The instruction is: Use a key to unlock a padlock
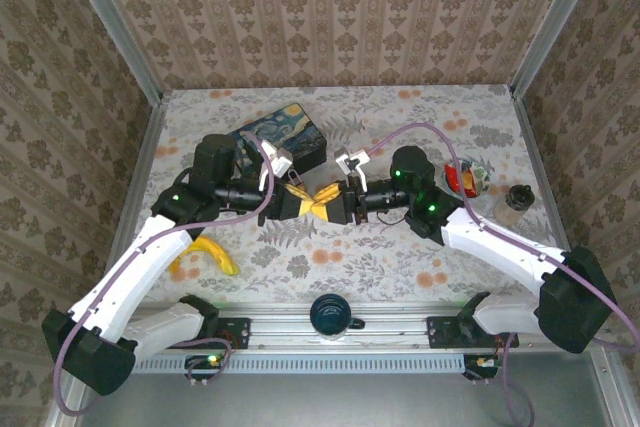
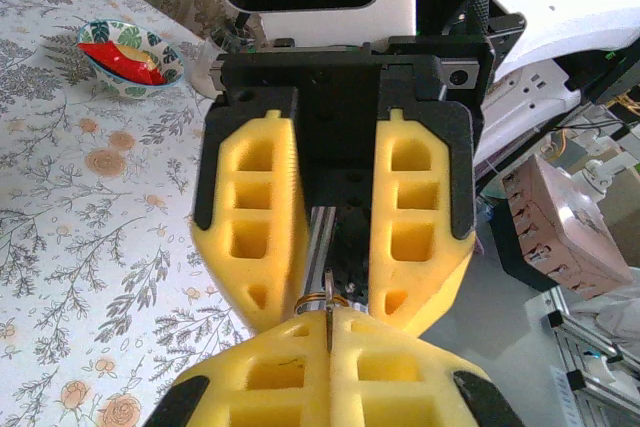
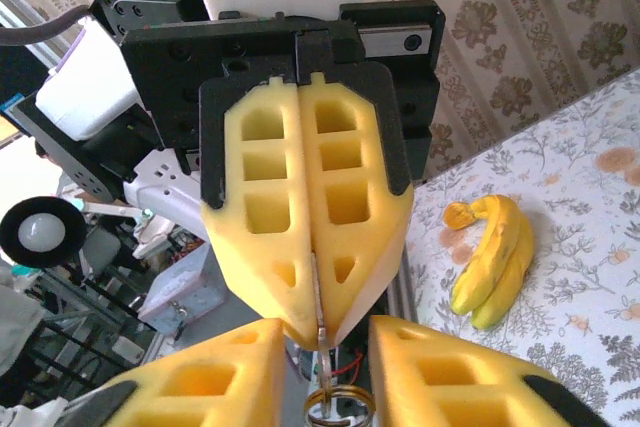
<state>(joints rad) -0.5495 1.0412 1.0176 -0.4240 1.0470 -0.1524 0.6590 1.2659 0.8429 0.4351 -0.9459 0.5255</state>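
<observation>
Left gripper is clenched tight on the tiny thin silvery metal key mid-table, blade running left-right. Right gripper sits just right of it, jaws parted around what looks like its ring.

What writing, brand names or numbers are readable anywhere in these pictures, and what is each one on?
None can be read. The red packet in the bowl may carry print, but it is too blurred; the painted tin box bears no legible words.

L gripper tip-to-tip w/ R gripper
</observation>
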